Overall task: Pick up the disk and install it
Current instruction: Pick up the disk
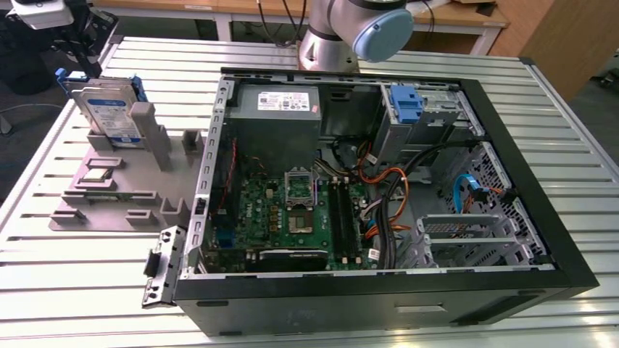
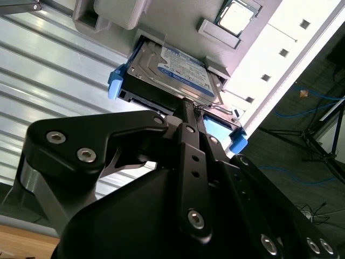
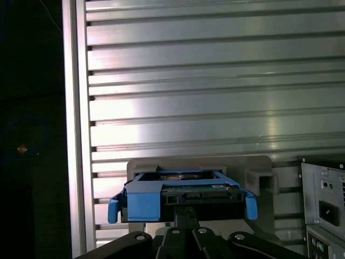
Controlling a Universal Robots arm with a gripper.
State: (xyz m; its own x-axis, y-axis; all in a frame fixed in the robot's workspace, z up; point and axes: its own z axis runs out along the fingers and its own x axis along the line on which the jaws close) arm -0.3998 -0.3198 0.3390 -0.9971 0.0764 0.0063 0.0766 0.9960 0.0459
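Seen from the exterior view, the open black computer tower (image 1: pixel 338 312) lies on its side on the ribbed aluminium table (image 1: pixel 87 290). The flat silver metal disk in its blue plastic carrier (image 1: pixel 104 109) stands on edge in a grey moulded parts holder (image 1: pixel 106 210) towards that view's left, well apart from the tower. The second wrist view adds the disk's white-and-blue label face and a small square processor chip (image 2: pixel 237 16) lying in the holder. The first wrist view shows the disk edge-on. The arm's grey base (image 1: pixel 334 36) stands beyond the tower. The black gripper (image 2: pixel 188 108) reaches right up to the disk's near edge. Whether it is clamped there cannot be told.
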